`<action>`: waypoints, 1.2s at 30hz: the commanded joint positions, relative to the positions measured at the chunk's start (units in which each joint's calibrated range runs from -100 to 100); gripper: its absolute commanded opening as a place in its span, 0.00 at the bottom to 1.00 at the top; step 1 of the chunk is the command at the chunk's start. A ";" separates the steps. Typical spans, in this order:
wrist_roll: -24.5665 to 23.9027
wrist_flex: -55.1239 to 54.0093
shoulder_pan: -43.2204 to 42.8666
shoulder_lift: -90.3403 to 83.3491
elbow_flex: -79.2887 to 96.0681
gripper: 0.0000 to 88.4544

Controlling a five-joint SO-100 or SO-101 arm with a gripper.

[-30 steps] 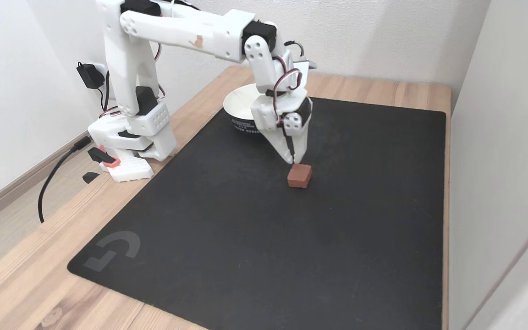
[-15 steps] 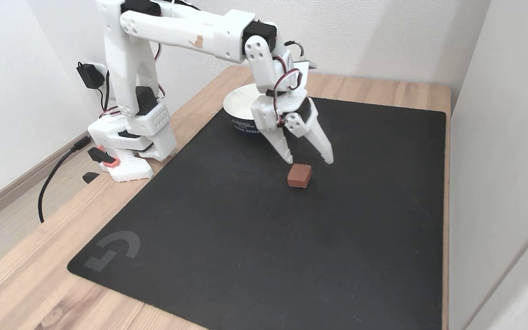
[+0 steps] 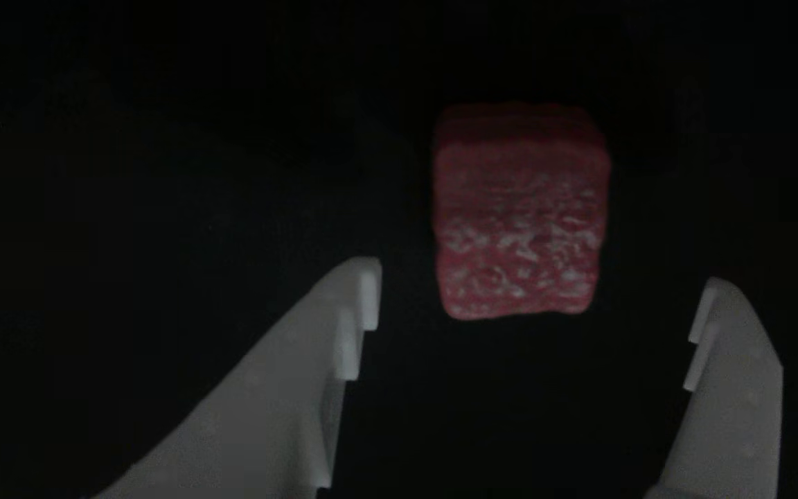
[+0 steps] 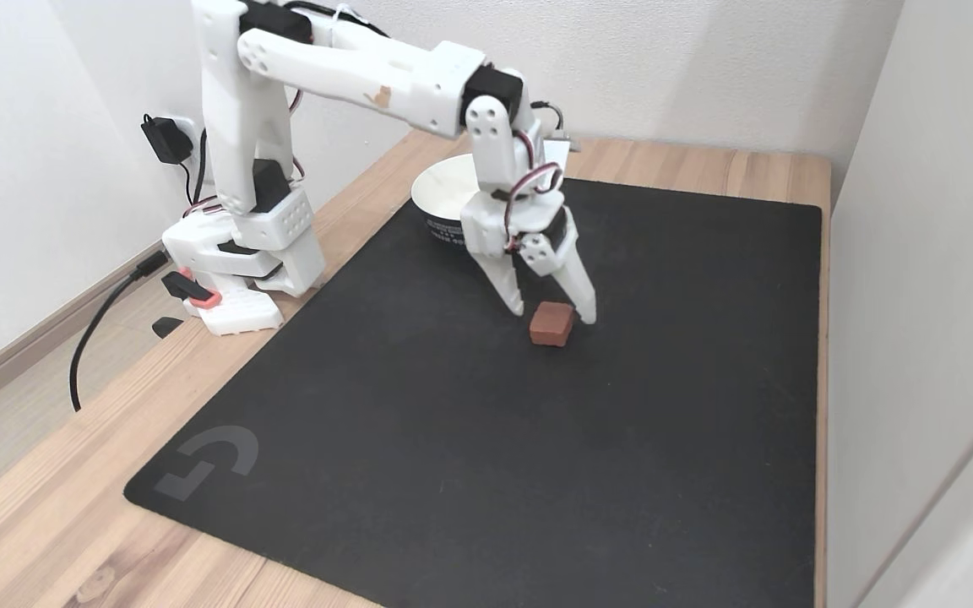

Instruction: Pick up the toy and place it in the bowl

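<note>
Black mat (image 4: 470, 456) with grey logo (image 4: 208, 460) on wooden table (image 4: 47, 507); black plug adapter (image 4: 167, 139) on the wall.

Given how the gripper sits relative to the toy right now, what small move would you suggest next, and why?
Probably ease the gripper a little further forward and down. Its jaws are open around the toy in the fixed view, but in the other view the toy lies just beyond the fingertips, so closing now might only clip its near edge.

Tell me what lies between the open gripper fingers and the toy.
Nothing: in the other view, bare black mat separates the open gripper from the toy.
</note>
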 commanded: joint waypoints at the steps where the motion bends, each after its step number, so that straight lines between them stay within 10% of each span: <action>1: 0.28 -0.09 0.05 -0.27 -2.17 0.35; 24: 0.28 -0.43 -0.20 8.73 -5.41 0.35; 30: 0.23 -0.43 -0.20 8.73 -5.41 0.02; 36: 0.23 -0.93 -0.20 8.65 -5.41 0.03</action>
